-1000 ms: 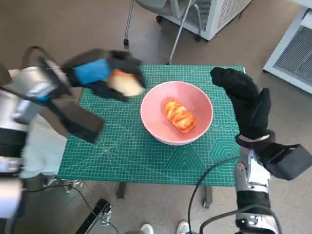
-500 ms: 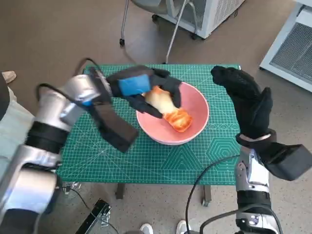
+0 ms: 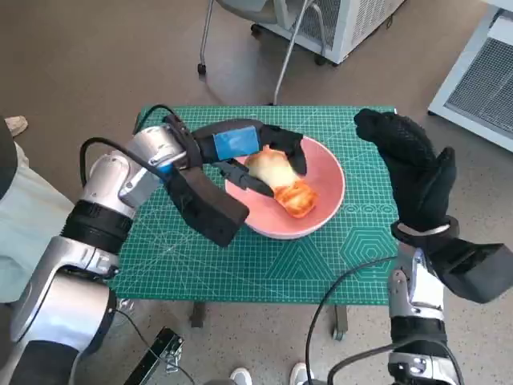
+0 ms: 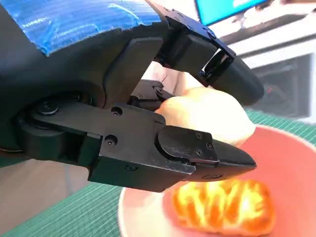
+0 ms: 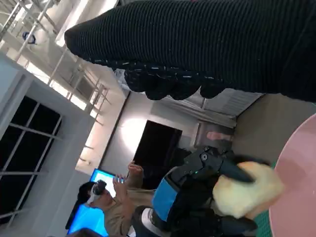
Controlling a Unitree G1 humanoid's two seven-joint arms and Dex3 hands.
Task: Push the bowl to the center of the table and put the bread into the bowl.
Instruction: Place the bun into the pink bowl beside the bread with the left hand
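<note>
A pink bowl (image 3: 326, 210) stands near the middle of the green cutting mat, with an orange glazed bread (image 3: 294, 197) lying in it. My left hand (image 3: 240, 148) reaches over the bowl's left rim and grips a pale bread roll (image 3: 268, 167) just above the glazed one. The left wrist view shows the pale roll (image 4: 210, 114) held between the black fingers (image 4: 197, 148), over the glazed bread (image 4: 224, 210) and the pink bowl (image 4: 291, 153). My right hand (image 3: 413, 172), gloved, hovers to the right of the bowl, fingers spread, holding nothing.
The green mat (image 3: 192, 257) covers the small table. A chair's legs (image 3: 284, 56) and a white unit (image 3: 353, 24) stand beyond the far edge. Cables (image 3: 337, 305) hang at the near edge. In the right wrist view, a person (image 5: 106, 207) sits by a blue screen.
My left hand has carried the pale roll rightward from the mat's left side to over the bowl and settled lower inside its rim. The right hand has stayed put.
</note>
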